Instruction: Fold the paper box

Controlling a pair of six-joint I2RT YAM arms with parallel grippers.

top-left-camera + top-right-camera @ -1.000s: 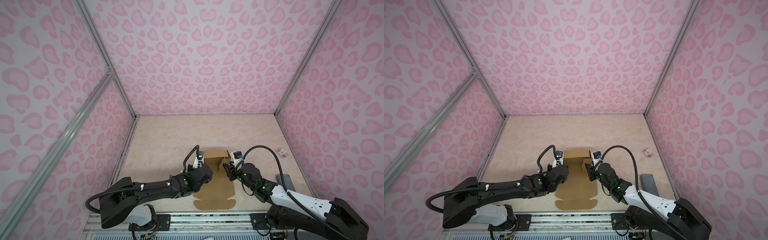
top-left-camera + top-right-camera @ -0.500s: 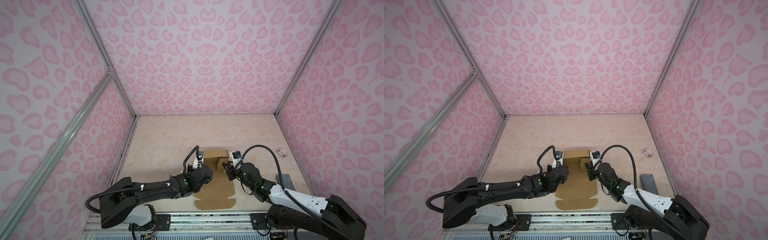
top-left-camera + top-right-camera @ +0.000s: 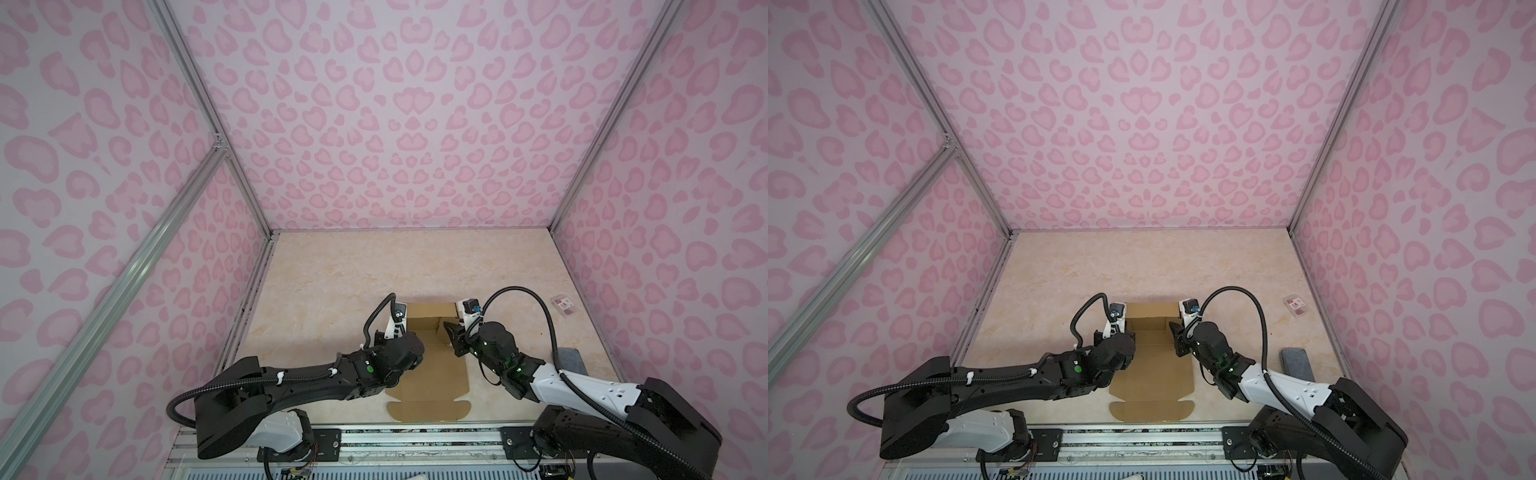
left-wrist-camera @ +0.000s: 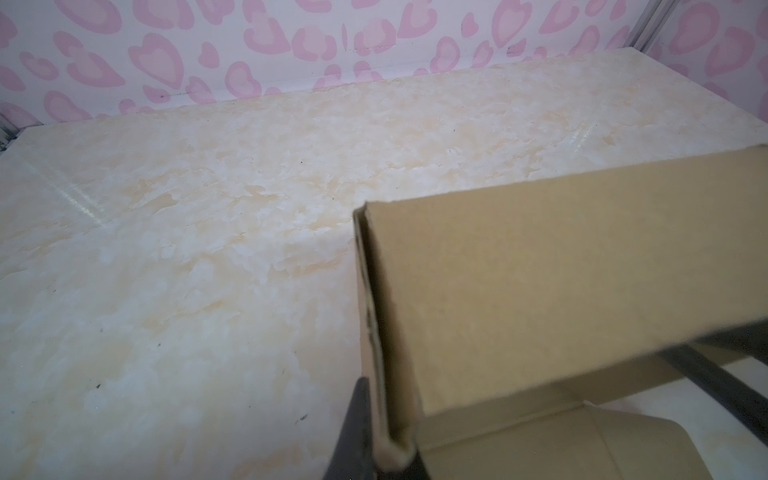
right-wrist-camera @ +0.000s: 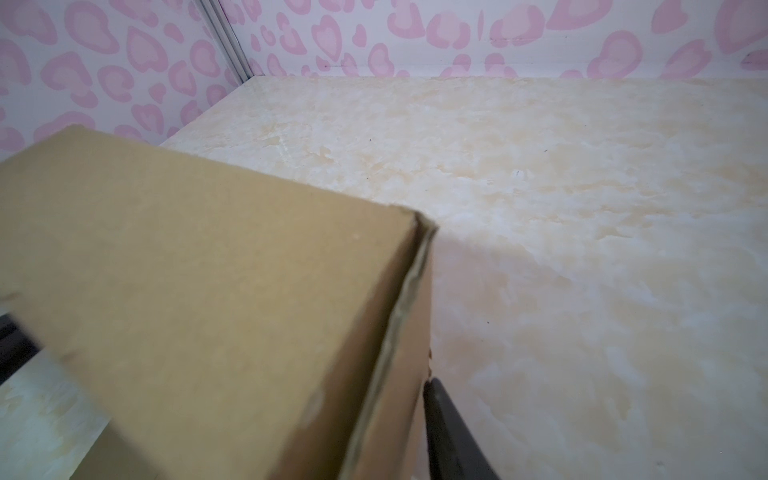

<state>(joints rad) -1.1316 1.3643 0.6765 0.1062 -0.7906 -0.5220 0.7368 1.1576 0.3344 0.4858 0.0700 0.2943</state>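
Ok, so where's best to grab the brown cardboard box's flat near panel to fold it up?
Probably the rounded-eared strip at the brown cardboard box's near end, approached low from the table's front edge: it lies flat and uncovered, with its edge facing that way.

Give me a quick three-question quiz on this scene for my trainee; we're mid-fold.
1. True or false: the paper box is fully folded shut.
2. What does the left pincer clamp? A) the box's side wall B) the box's flat near flap C) nothing
3. What lies on the table behind the grey pad, near the right wall?
Key: 1 false, the near flap lies flat; 2 A; 3 the small packet with a red-white label.
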